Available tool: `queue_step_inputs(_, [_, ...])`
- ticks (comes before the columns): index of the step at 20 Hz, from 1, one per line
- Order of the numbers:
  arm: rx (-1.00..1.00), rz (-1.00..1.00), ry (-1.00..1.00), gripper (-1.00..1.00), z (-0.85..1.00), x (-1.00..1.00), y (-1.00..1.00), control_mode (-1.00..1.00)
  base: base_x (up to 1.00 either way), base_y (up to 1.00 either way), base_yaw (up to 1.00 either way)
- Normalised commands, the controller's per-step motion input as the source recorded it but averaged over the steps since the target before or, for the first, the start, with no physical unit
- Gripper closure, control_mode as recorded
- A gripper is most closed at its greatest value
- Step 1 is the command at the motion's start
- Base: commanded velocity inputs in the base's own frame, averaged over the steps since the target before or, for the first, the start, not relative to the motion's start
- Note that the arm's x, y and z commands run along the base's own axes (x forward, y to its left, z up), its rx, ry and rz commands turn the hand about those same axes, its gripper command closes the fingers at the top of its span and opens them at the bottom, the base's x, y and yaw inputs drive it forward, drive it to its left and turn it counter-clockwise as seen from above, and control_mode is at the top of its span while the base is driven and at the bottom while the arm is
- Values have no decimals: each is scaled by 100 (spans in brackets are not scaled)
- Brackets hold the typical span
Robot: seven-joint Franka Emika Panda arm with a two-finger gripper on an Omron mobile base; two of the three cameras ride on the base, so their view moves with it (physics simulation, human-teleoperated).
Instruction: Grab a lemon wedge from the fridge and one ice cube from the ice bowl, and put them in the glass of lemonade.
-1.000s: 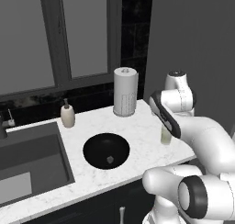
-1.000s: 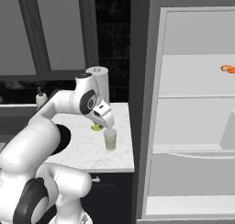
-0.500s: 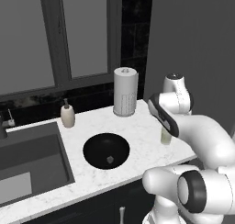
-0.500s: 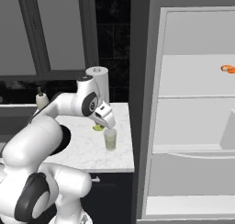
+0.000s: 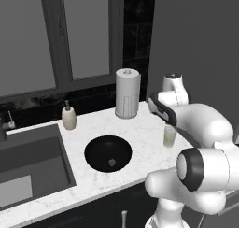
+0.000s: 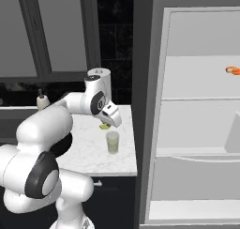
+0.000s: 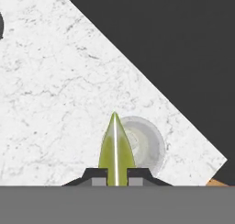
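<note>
White marble covers the bench [image 5: 140, 129], and the fridge [image 6: 197, 129] beside it stands open with white shelves showing. Nearest the arm, the tool [image 7: 116, 175] hangs over the glass of lemonade [image 6: 112, 142], which stands near the bench's right edge by the fridge. Its two tips are pinched close on a yellow-green lemon wedge [image 7: 116, 147] — the wedge pokes out between them, lying level above the glass rim, so it looks ready to be dropped in, though it seems a little off the middle. Further left sits the ice bowl [image 5: 108, 153], wide and black, with one small ice cube [image 5: 111, 162] inside, waiting its turn. Behind stand a paper-towel roll [image 5: 127, 93] and a soap dispenser [image 5: 69, 117]. Far back, on a fridge shelf, lies a small orange piece [image 6: 232, 70] — I cannot tell what it is.
</note>
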Motion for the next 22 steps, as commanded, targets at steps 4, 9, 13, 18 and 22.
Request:
queue_step_inputs(4, [3, 0, 0, 100, -29, 1, -33, -100, 0, 0, 0])
queue_step_inputs(9, [0, 0, 0, 100, -7, 0, -21, -100, 0, 0, 0])
queue_step_inputs(13, [0, 0, -2, 100, 0, -5, 1, -100, 0, 0, 0])
queue_step_inputs(18, [0, 0, -5, 100, -4, -2, 0, -100, 0, 0, 0])
queue_step_inputs(22, [0, 0, 0, 100, 0, 0, 0, -100, 0, 0, 0])
